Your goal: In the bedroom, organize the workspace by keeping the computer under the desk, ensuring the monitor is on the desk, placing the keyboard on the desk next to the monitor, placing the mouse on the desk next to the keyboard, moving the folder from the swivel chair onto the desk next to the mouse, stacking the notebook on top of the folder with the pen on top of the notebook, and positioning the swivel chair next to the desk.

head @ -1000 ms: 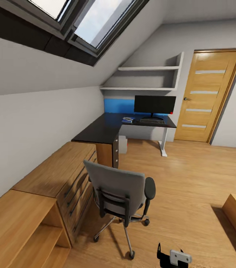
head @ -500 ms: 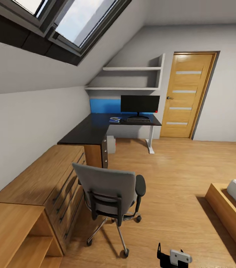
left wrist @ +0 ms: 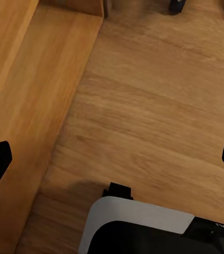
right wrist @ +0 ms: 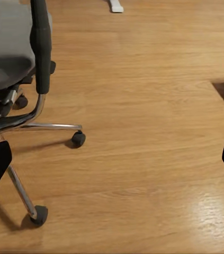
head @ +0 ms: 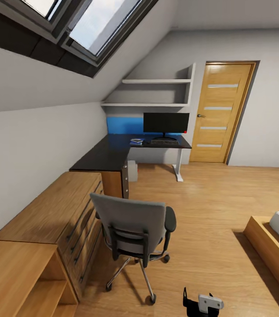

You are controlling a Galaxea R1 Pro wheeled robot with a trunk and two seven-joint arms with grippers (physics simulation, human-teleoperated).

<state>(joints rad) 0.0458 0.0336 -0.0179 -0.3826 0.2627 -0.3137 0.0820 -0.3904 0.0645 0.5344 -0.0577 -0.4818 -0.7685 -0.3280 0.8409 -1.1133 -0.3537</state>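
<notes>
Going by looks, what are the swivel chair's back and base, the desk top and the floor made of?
The swivel chair back looks like matte grey fabric; its spoked base reads as polished metal, showing bright highlights in the right wrist view. The desk top appears a smooth black laminate with faint sheen. The floor looks like light varnished wood planks with visible grain.

A sloped grey ceiling point(head: 34, 88) carries a black-framed skylight point(head: 91, 26) showing bright sky. Light wood floor point(head: 210, 198) runs to a wooden door point(head: 221, 112) in the far wall. White wall shelves point(head: 157, 92) hang beside it; low wooden shelving point(head: 38, 237) lines the near wall.
</notes>
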